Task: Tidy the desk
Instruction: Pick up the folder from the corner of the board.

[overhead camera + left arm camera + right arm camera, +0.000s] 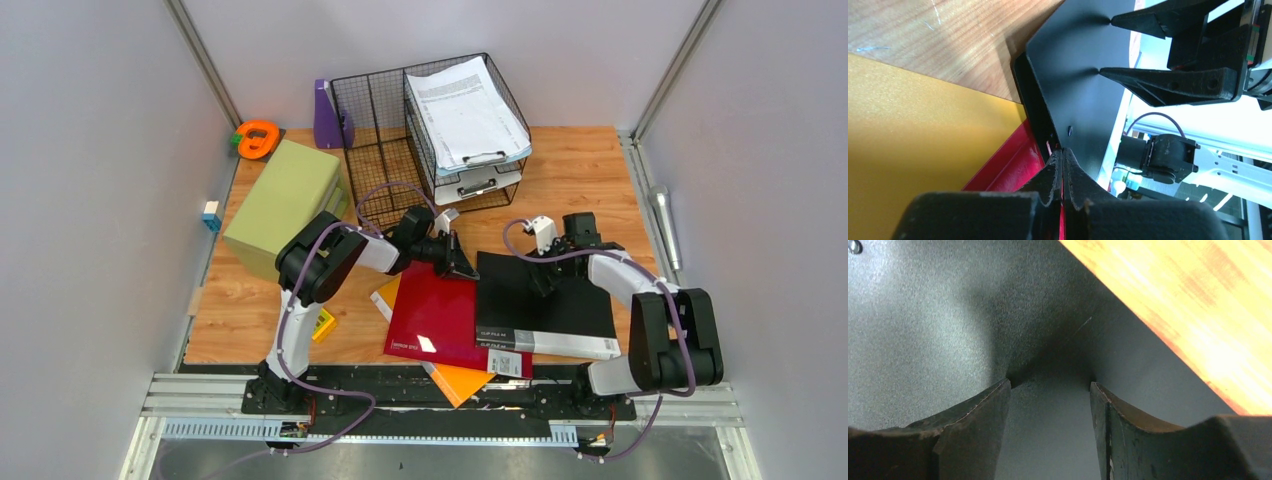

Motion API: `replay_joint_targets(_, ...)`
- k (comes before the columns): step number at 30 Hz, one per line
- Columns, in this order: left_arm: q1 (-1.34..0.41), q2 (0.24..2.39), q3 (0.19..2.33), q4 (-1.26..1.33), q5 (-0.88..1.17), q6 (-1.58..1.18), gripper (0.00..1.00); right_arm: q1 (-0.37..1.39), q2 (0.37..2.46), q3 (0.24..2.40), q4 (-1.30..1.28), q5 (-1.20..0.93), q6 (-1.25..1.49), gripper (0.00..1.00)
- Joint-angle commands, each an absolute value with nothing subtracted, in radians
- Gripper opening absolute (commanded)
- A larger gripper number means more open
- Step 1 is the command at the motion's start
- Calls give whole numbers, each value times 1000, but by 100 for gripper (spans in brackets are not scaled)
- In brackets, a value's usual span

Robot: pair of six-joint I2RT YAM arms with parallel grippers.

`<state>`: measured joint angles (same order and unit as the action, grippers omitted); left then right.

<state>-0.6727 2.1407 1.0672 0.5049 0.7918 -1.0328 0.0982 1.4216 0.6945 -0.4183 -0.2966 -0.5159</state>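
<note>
1. Wire basket [385, 150]: the landmark, standing at the far middle of the surface [585, 165]. Trays holding printed sheets [465, 110] fill its right side.
2. To the basket's left lie an olive box [283, 200] and, farther left, an orange tape dispenser [257, 138]. A purple holder [325, 115] stands just beside its far left corner.
3. Nearer than the basket, a red folder [440, 310] lies flat on an orange folder [462, 382]. A black binder [550, 290] lies near and right of the basket, its left edge overlapping the red folder.
4. The surface is wider than deep; its long axis runs left to right, parallel to the basket's front. It fills the space between grey walls, beneath every item.
5. Left fingers [1048, 175]: clenched together, nearer than the basket, at the seam where the red folder meets the black binder's lifted edge. Whether a thin cover is pinched cannot be told.
6. Right fingers [973, 420]: spread apart, near and right of the basket, with nothing between them and both tips touching the black binder's cover.
</note>
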Motion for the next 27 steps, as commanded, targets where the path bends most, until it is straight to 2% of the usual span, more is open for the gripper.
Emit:
replay_joint_targets(1,-676,2153,1103,406,781,-1007,0,106,1388,688,-547,-267,-506,62)
replay_joint_targets(9,-652,2109,1123,344,787,-972,0,88,1226,768,-648,-330,-505,73)
replay_joint_targets(21,-595,1959,1151,230,788,-898,0,66,1023,802,-845,-346,-583,80)
replay_joint_targets(27,-531,1868,1149,142,789,-830,0,64,945,803,-936,-428,-664,82)
